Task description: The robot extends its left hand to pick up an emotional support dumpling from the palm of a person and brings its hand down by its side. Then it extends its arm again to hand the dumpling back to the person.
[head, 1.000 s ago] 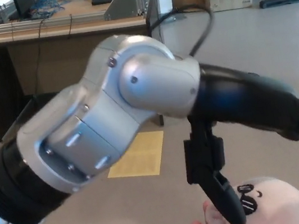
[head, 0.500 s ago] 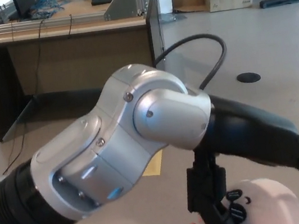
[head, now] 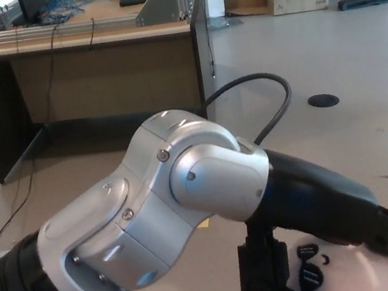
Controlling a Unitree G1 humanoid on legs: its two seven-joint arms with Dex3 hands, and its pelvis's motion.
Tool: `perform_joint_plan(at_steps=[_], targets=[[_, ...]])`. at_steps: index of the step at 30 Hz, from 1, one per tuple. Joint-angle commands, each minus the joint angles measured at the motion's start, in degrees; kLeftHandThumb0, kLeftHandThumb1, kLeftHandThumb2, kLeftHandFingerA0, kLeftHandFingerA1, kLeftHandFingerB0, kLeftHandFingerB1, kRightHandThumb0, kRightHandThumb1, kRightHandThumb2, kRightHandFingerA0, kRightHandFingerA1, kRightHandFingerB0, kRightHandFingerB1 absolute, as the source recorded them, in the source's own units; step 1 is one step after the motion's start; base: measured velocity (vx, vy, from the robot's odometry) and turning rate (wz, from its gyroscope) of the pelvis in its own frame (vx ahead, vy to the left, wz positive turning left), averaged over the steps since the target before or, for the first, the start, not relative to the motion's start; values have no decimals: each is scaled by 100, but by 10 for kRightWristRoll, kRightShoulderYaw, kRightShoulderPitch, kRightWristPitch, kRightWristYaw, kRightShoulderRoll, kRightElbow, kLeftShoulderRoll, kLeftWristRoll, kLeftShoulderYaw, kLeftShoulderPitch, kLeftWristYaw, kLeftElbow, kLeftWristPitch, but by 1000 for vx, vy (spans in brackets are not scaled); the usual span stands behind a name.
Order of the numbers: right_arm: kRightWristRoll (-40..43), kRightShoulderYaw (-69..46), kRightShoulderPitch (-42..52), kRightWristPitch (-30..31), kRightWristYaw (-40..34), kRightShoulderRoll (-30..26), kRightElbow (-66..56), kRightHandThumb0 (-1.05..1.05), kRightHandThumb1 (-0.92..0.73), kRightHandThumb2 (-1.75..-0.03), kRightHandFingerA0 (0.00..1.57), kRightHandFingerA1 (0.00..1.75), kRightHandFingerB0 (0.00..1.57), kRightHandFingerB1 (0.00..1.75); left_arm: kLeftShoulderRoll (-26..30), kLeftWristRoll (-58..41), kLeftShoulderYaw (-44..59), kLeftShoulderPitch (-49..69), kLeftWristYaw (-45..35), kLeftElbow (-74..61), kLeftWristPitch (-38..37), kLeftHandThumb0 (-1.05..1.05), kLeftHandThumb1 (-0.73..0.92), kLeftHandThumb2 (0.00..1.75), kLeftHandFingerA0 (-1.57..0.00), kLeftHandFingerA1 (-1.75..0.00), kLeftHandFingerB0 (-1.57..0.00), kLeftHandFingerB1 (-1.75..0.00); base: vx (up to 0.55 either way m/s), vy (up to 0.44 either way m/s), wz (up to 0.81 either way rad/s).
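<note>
left hand [head: 319, 233] lowered onto pale round plush dumpling [head: 348, 276] | black fingers [head: 262, 275] closing around it | grasp underway, lift pending

The left arm [head: 142, 235] is a bulky shell of brushed silver, built of rounded joint housings dotted with small round screws. A ribbed black collar rings it near the shoulder end. A thin black cable [head: 260, 98] loops over the wrist. The left hand [head: 338, 218] is glossy black, with thick blocky fingers [head: 262, 275].
</note>
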Motion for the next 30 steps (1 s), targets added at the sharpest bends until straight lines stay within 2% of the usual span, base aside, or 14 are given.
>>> perform_joint_plan(at_steps=[1, 2, 9, 10, 13, 14, 15, 18, 19, 21, 23, 24, 28, 30], targets=[[-4, -1, -7, -14, -8, -11, 7, -53, -72, -62, 92, 68, 70, 47, 12, 21, -7, 6, -36, -4, 16, -103, 56, 101, 0, 0, 0, 0, 0, 0, 0], [-4, -1, -8, -14, -8, -11, 8, -53, -72, -62, 92, 68, 70, 47, 12, 25, -11, 9, -35, -6, 16, -102, 65, 60, 0, 0, 0, 0, 0, 0, 0], [-4, -1, -13, -15, -9, -11, 10, -53, -72, -62, 92, 68, 70, 47, 16, 52, -29, 26, -39, -10, -13, -105, 73, 64, 0, 0, 0, 0, 0, 0, 0], [-5, -1, -14, -15, -9, -11, 10, -53, -72, -62, 92, 68, 70, 47, 18, 54, -28, 37, -32, -11, -19, -105, 59, 110, 0, -1, 0, 0, 0, 0, 0], [-5, 0, -17, -15, -8, -10, 11, -53, -72, -62, 92, 68, 70, 47, 22, 64, -22, 69, -15, -18, -30, -105, 76, 68, 0, 0, 0, 0, 0, 0, 0], [24, -21, -20, -16, 8, 1, 19, -32, -64, -58, 73, 59, 58, 49, 24, 68, -20, 76, -14, -18, -32, -31, 47, 54, -81, -108, -16, -31, 0, 0, 0], [34, -26, -18, -7, 18, 3, 14, -46, -52, -80, 65, 63, 47, 53, 28, 76, -21, 81, -15, -18, -44, -26, 54, 56, -73, -115, -26, -31, 0, 0, 0], [25, -24, -15, 8, 19, 1, 2, -44, -52, -79, 67, 62, 46, 52, 35, 94, -26, 87, -17, -18, -64, -26, 57, 57, -70, -114, -34, -32, 0, 0, 0], [22, -24, -17, 11, 13, 1, 5, -36, -66, -59, 64, 48, 47, 39, 37, 103, -31, 85, -21, -19, -60, -29, 62, 59, -73, -109, -58, -38, 0, 0, 0], [17, -23, -20, 24, 4, 3, 4, -31, -67, -59, 71, 49, 46, 38, 40, 125, -42, 81, -31, -23, -50, -28, 59, 57, -76, -101, -79, -48, 0, 0, 0], [18, -24, -16, 39, 0, 6, -7, -32, -67, -59, 75, 49, 47, 38, 43, 147, -52, 77, -36, -26, -46, -31, 61, 58, -74, -111, -73, -47, 0, 0, 0], [21, -26, -15, 41, 2, 7, -11, -32, -66, -59, 76, 49, 47, 38, 45, 164, -57, 79, -32, -27, -52, -34, 64, 58, -75, -88, -73, -44, 0, 0, 0], [28, -31, -13, 37, 12, 9, -15, -38, -65, -60, 77, 49, 50, 38, 46, 194, -62, 81, -24, -29, -63, -35, 62, 60, -74, -80, -66, -42, 0, 0, 0], [29, -32, -13, 32, 17, 7, -17, -48, -52, -81, 65, 60, 49, 52, 44, 195, -46, 104, 13, -26, -88, -30, 69, 60, -77, -108, -68, -43, 0, 0, 0]])
